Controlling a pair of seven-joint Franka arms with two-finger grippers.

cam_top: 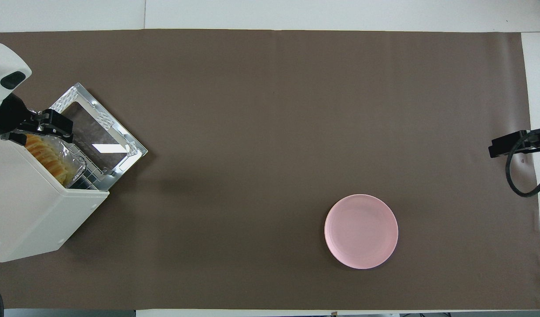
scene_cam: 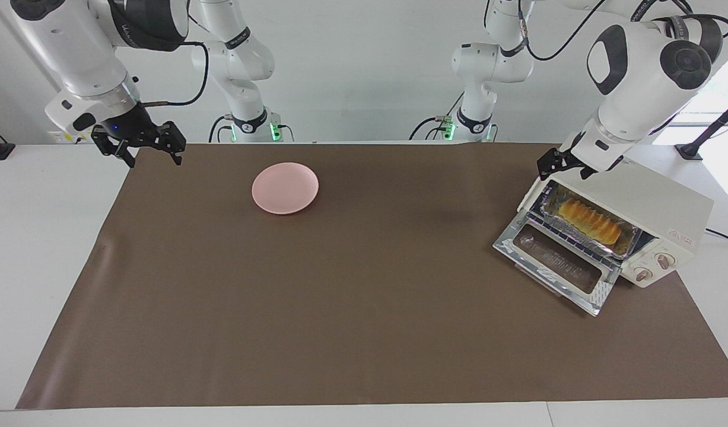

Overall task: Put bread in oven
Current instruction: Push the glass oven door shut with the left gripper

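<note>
Brown-matted table (scene_cam: 340,308): I'm hovering the left gripper (scene_cam: 562,163), fingers wide apart and empty, over the oven (scene_cam: 648,207), whose bread (scene_cam: 589,220) is lying lengthwise inside; right gripper (scene_cam: 143,148) is waiting, fingers wide.

- Bread (scene_cam: 590,221): small golden-yellow loaf, ridged top, lying lengthwise along the mouth inside the oven.
- Oven (scene_cam: 648,201): boxy cream-white toaster oven, glass door dropped open flat, two round knobs; at the left arm's end of the worktop, set askew.
</note>
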